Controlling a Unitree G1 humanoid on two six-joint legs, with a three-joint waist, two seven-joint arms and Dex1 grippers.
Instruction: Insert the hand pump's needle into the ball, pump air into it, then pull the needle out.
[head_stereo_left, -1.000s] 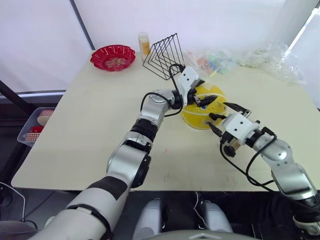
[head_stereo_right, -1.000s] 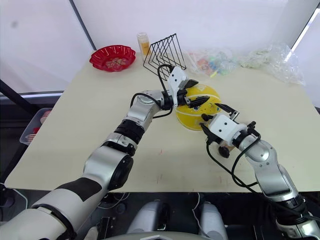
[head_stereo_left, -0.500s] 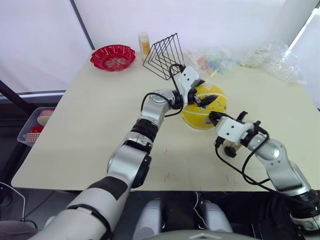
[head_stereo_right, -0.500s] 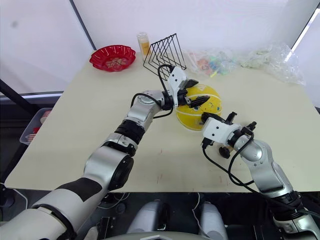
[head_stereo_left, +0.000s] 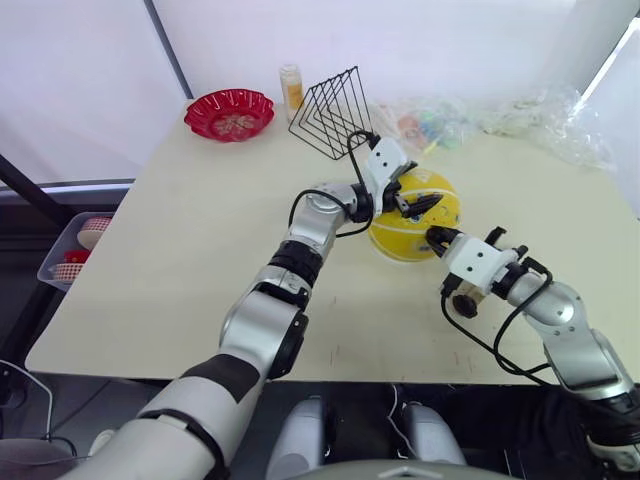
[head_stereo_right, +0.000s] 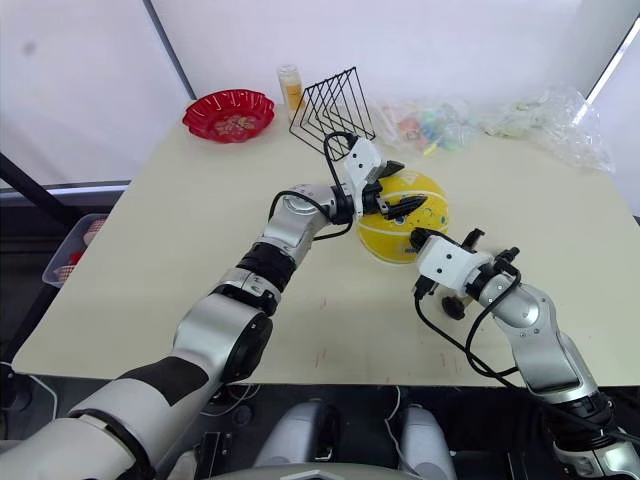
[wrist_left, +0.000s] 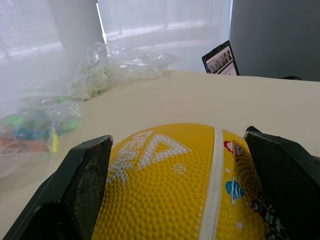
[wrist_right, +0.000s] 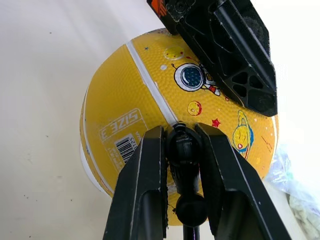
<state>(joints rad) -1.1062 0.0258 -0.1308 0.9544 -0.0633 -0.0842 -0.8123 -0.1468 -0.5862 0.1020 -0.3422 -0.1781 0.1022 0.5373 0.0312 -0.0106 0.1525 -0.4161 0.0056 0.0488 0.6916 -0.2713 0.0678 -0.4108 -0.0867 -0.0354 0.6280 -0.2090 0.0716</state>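
Clearly the two arms share the work so that the ball (head_stereo_left: 415, 214) cannot roll while the needle goes in. The yellow ball sits on the desk (head_stereo_left: 180, 250) toward its far middle, and the left hand (head_stereo_left: 405, 198) reaches over its top with the fingers (wrist_left: 82, 187) spread wide, one on either side of the ball's crown, seemingly to steady it from above rather than to grip it; whether the pads actually press on the rubber cannot be told. The right hand (wrist_right: 184, 165) comes in from the near side, its two fingers pinching a black fitting (wrist_right: 184, 150) that points straight at the ball's white seam, next to a printed label. The needle itself is too thin to make out, so I cannot tell whether its tip is in the valve or only at the surface. A thin black cable (head_stereo_left: 480, 335) loops down from the right hand and back to its own arm; the pump's barrel cannot be picked out. Holding the fitting close to its tip probably keeps the pin from bending as it is pushed. Behind stand a wire rack (head_stereo_left: 330, 110), a red bowl (head_stereo_left: 229, 112) and a small bottle (head_stereo_left: 292, 88), well apart from the work.
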